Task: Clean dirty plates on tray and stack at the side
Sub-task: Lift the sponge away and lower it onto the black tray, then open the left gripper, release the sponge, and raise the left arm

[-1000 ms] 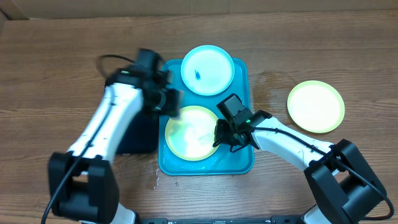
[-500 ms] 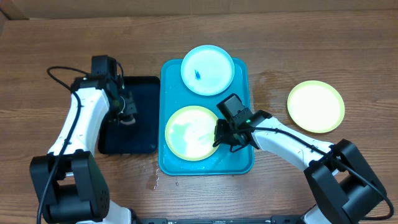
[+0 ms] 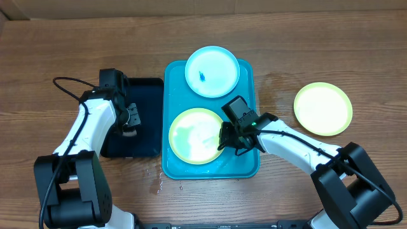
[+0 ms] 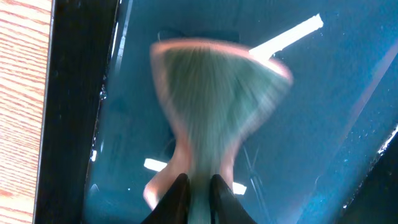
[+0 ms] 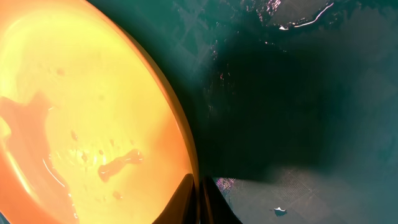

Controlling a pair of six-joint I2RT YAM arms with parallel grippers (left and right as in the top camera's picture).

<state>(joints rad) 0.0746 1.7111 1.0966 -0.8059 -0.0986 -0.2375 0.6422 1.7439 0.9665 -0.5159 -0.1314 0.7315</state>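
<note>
The wet lime-green rimmed round plastic plate [image 3: 196,135] could slip or skid across the large turquoise rectangular plastic tray [image 3: 173,168] it lies in, because the right gripper [image 3: 227,141] pinches only its thin right rim, jaws closed tight. That arm reaches in low from the right. The left gripper [image 3: 131,119] points down over the smaller black tray [image 3: 149,86], jaws narrow on either side of a blurred sponge. Whether they grip it cannot be told, so it may drop. A light-blue rimmed plate [image 3: 212,71] sits at the tray's far end, and another lime-green plate [image 3: 322,109] lies aside on the wooden table [image 3: 63,51].
</note>
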